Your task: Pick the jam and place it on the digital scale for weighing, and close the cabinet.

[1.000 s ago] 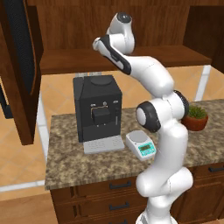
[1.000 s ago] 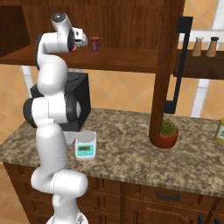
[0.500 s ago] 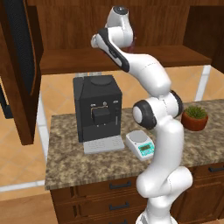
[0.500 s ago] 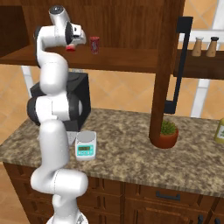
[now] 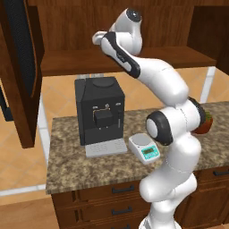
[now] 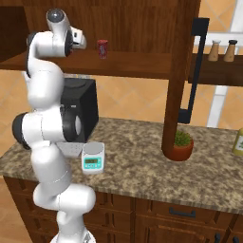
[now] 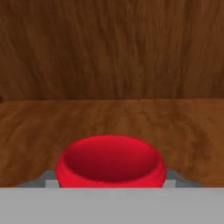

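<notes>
Speckled granite counter [image 5: 71,165] over dark wood drawers carries black coffee machine [image 5: 99,114], digital scale [image 5: 144,148] and potted plant [image 6: 179,144], cabinet [image 6: 142,28] doors swung open above, and inside on its shelf the gripper [image 7: 111,183] sits closed about the jam [image 7: 111,162], fingers flanking the red lid.

cabinet [image 7: 109,52] back wall behind jam [image 7: 111,162]
</notes>
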